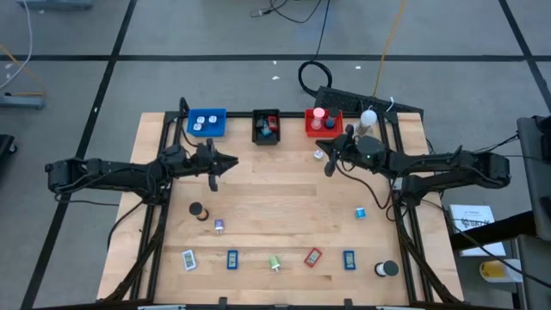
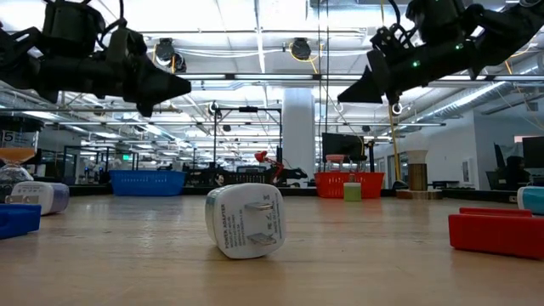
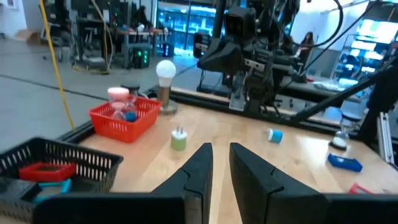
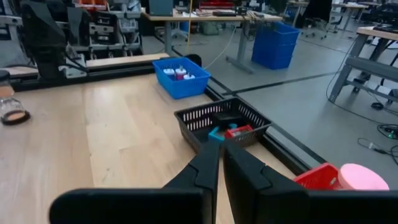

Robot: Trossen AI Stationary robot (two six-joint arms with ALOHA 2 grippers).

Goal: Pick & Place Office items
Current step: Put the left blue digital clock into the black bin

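Both arms are hovering above the table, empty-handed. The right gripper is hanging near the red tray, fingers pressed together on nothing. The left gripper is floating below the blue tray, fingers barely parted — nothing between them. The office items are lying well clear: the white plug, the small blue piece and the front row of flat pieces are all resting on the wood.

A white plug adapter lies on its side at the middle of the wooden table, prongs facing the camera. A red block sits at the right, a blue piece at the left edge. Far back stand a blue basket and a red basket, with what may be a small green item before the red one. Two dark grippers hang above.
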